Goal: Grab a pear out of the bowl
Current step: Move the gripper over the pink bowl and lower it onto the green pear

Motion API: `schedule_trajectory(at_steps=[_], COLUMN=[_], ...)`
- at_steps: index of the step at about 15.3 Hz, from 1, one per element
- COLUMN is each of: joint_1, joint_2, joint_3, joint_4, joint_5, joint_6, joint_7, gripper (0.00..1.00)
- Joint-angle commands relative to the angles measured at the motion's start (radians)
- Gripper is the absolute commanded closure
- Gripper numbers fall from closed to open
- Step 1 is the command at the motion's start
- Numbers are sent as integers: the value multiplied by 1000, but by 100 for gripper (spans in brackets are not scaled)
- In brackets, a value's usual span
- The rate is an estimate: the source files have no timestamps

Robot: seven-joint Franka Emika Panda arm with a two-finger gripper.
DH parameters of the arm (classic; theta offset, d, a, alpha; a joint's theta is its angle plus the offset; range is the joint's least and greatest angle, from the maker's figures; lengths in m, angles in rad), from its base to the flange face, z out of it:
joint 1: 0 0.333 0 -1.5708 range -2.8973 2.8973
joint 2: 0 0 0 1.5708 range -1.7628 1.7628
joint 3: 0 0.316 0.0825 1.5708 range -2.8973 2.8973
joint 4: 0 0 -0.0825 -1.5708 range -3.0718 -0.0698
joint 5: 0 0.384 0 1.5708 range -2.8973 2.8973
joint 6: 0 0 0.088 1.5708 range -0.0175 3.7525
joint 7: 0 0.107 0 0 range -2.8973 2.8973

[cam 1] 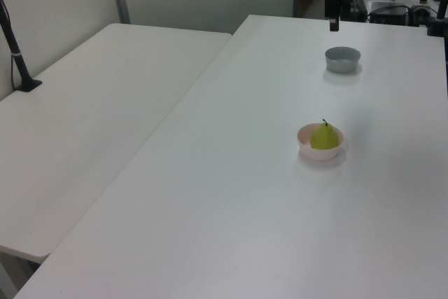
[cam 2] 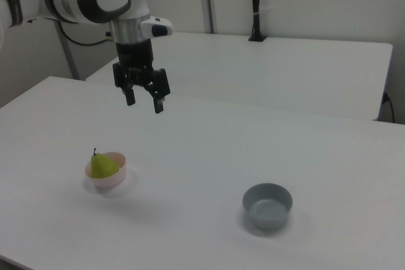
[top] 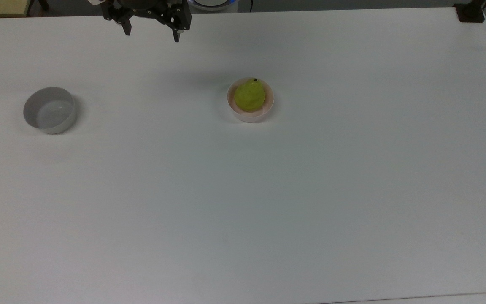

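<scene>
Grey bowl sits empty at top view's left on white table. Black gripper hangs above table near far edge, fingers spread apart, holding nothing. Right of it, near table centre, pear rests inside pink bowl, dark stem pointing toward far edge.

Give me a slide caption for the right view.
Open claw hovers above the table, with the pear in its pink bowl and a grey bowl nearby.

Matt white table, glossy pear
</scene>
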Motion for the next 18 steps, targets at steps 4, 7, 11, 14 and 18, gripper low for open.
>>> schedule_trajectory(at_steps=[4, 7, 11, 14, 18], joint_1=[38, 46, 104, 274, 380], joint_2=[13, 14, 22, 29, 33], joint_3=[-2, -2, -27, -119, -130], joint_4=[13, 13, 13, 13, 7], joint_5=[-13, -13, -13, -6, 5], joint_6=[-10, -10, -9, 25, 51], joint_7=[22, 22, 21, 10, 8], gripper=[0, 0, 0, 0, 0])
